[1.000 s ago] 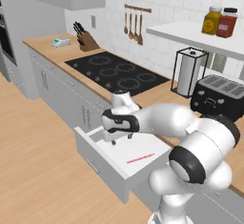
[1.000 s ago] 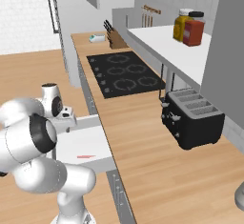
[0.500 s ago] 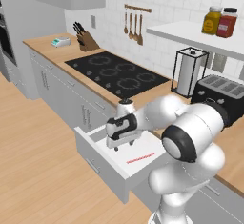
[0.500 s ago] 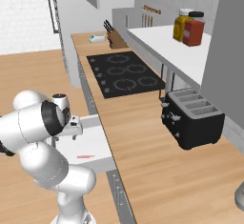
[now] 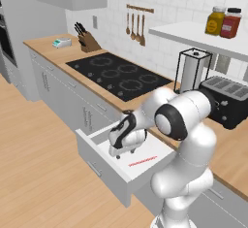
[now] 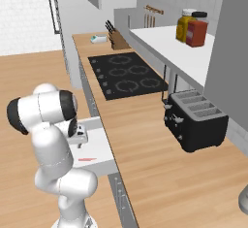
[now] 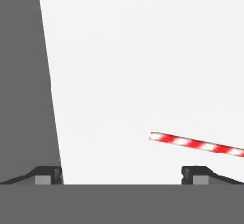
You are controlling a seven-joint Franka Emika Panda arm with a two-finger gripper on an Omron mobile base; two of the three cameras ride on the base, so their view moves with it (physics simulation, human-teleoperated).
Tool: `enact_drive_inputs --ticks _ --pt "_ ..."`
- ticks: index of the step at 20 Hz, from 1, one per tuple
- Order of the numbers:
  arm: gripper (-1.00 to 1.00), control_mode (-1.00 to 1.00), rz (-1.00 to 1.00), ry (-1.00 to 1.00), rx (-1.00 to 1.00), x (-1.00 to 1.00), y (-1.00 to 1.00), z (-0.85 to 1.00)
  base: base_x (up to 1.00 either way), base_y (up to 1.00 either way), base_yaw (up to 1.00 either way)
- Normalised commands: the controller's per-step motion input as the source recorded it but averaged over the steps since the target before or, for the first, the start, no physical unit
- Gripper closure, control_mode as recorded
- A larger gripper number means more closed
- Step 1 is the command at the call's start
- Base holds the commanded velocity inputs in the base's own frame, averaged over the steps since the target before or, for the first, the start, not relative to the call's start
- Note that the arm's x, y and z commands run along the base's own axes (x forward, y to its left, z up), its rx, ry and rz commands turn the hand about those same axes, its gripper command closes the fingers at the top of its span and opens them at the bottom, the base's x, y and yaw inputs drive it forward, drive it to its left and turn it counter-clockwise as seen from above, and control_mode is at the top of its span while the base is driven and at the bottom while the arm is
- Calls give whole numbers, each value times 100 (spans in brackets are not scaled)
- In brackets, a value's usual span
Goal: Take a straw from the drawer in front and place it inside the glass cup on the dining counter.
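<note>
The drawer [image 5: 162, 150] stands pulled out from under the wall counter, its white inside showing. The straw [image 5: 143, 161], thin with red and white stripes, lies flat on the drawer floor near the front. My gripper [image 5: 120, 152] hangs low inside the drawer, pointing down, just left of the straw and apart from it. In the hand view the gripper [image 7: 121, 176] is open with nothing between its fingertips [image 7: 195, 174], and the straw [image 7: 198, 144] lies to the right, just above the right tip. From the right base view the straw [image 6: 87, 159] lies beside my hand in the drawer [image 6: 101, 147]. The glass cup and dining counter are out of view.
Behind the drawer runs the wood-topped wall counter [image 5: 227, 152] with a black hob [image 5: 118, 74], a paper-towel holder [image 5: 193, 69] and a black toaster [image 5: 225, 101]. A knife block [image 5: 87, 41] stands far left. The drawer's dark front panel is close to my left fingertip.
The arm has folded in and my hand has sunk lower into the drawer, closer to its floor beside the straw. The jaws have stayed wide apart; the straw has not moved.
</note>
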Motion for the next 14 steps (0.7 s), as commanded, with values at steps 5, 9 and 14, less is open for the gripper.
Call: enact_drive_inputs --ticks 5,9,14 --pt "-100 -100 3 8 10 1 6 -39 0 0 0" --pt "-100 -100 2 4 9 -3 39 -14 0 0 0" --pt "-100 -100 1 0 3 -33 72 0 0 0 0"
